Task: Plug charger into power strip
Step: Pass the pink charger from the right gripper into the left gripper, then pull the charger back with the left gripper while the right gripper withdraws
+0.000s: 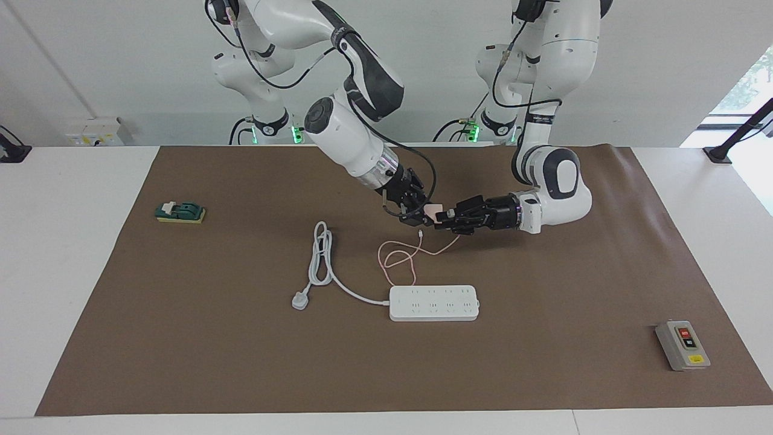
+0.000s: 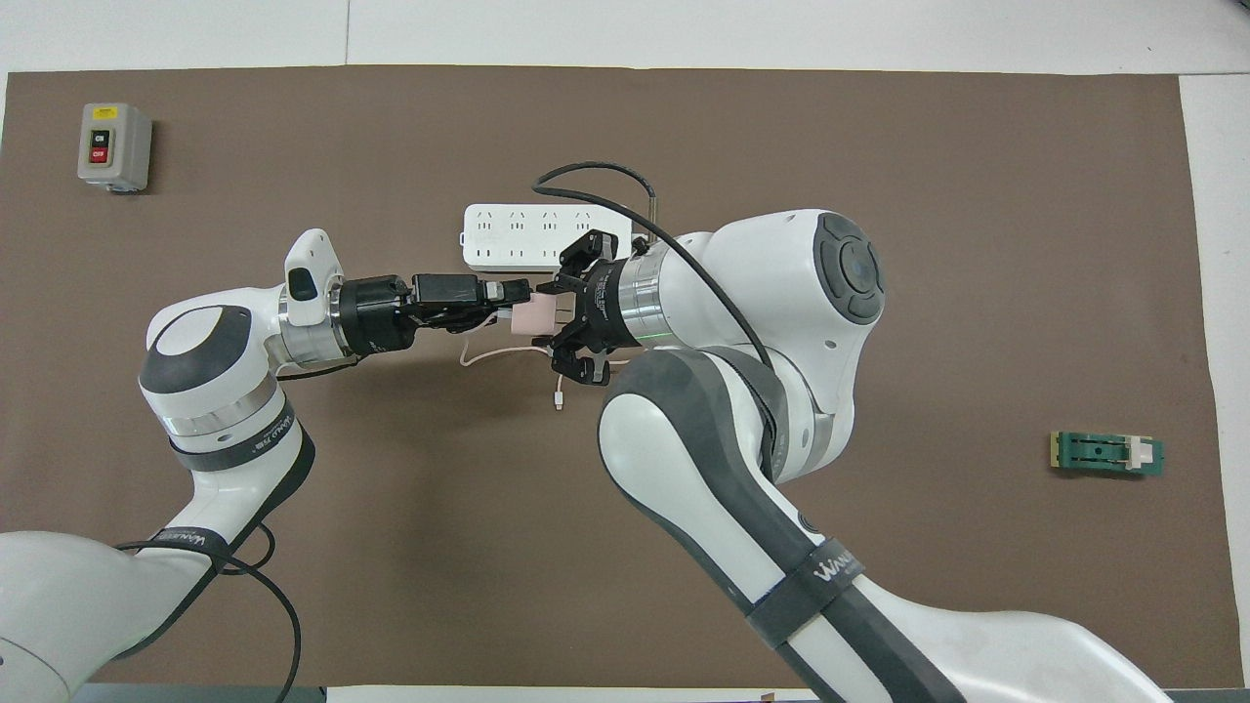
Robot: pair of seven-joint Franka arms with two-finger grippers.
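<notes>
Facing view: small pale pink cube charger (image 1: pixel 432 209) up in the air over the brown mat (image 1: pixel 543 290), pinched between both grippers; left gripper (image 1: pixel 445 216) clamped tight on it; right gripper (image 1: pixel 424 212) touches it, grip unclear. Thin pink cable (image 1: pixel 398 257) droops toward the flat white power strip (image 1: pixel 434 302).

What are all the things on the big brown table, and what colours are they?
charger: one, pale pink, up in the air between the two grippers, its thin pink cable looping down onto the mat
power strip: one, white, flat on the mat, farther from the robots than the charger
plug: one, grey-white, on the strip's thick white cord, toward the right arm's end
switch box: one, grey with red and black buttons, toward the left arm's end
green block: one, dark green on yellow, toward the right arm's end
mat: one, brown
left gripper: black, shut on the charger
right gripper: black, at the charger
</notes>
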